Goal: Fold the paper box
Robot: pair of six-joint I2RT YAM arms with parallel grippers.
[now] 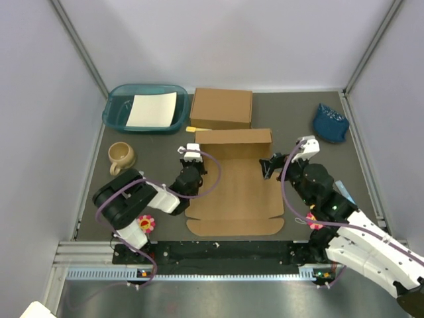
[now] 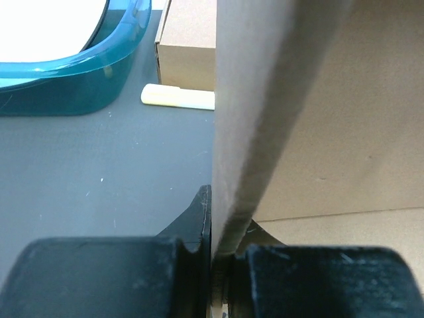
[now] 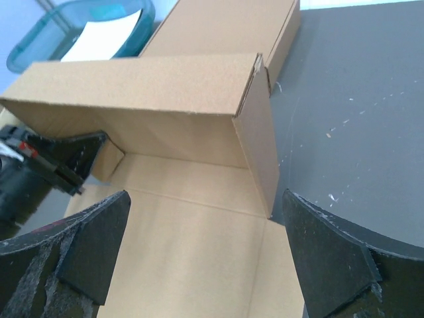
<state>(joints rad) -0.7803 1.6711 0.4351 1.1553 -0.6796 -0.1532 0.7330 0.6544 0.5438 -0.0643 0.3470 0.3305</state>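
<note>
Seen from above, the paper box (image 1: pixel 235 192) lies half-formed mid-table (image 1: pixel 159 140), rear wall raised; the left wrist view shows the left gripper (image 2: pixel 213 262) clamped on an upright flap, probably steadying it; the right wrist view shows the right gripper (image 3: pixel 205 242) with jaws wide apart, facing the right rear corner.

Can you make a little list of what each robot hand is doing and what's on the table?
being folded: brown cardboard paper box, back wall up, front flat
left hand: shut on the box's upright left flap
right hand: open, empty, near the box's right wall
behind: closed brown cardboard box, teal plastic tray holding white paper sheet
left side: tan ceramic mug
</note>
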